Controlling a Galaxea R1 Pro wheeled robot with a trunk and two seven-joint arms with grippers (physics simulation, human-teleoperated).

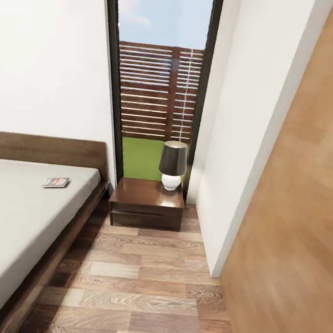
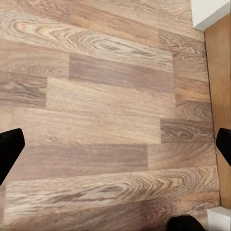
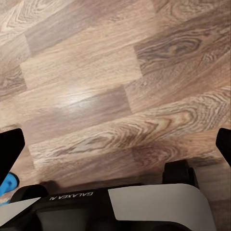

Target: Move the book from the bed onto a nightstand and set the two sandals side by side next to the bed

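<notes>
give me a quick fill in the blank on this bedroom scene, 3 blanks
1. The book lies on the ____.
2. A lamp stands on the ____.
3. The left pincer hangs over the bare wood ____.

Missing words: bed; nightstand; floor.

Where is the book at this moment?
In the head view, the book lies flat on the bed mattress at the left, near the headboard end, with the nightstand and its lamp off to its right.
</notes>
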